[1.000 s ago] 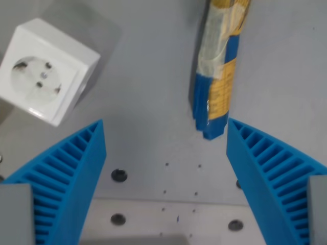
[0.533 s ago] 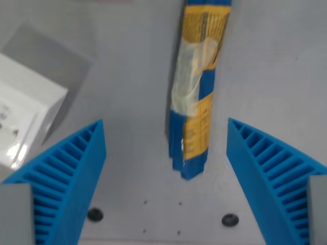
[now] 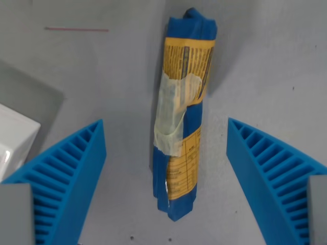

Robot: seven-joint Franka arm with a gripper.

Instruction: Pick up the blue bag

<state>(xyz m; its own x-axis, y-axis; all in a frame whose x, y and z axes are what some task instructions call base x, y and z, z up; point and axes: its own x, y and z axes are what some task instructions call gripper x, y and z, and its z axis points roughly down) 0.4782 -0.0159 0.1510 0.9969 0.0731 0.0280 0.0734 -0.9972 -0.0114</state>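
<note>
Blue bag [image 3: 181,127] looks soft and light; my gripper [image 3: 166,153] straddles it, spread wide—I'd pinch mid-roll.

The white box [image 3: 15,140] at the wrist view's left is cut by the picture's edge, so only one corner and part of two faces show; what sits on its front cannot be told. Both blue ribbed fingers [image 3: 71,178] of the gripper [image 3: 166,178] run out of the bottom edge, and the grey blocks they mount on show only as corners. The print on the yellow label [image 3: 186,71] of the blue bag [image 3: 181,117] is too small and blurred to read. The underside of the bag is hidden against the grey table [image 3: 265,61].
</note>
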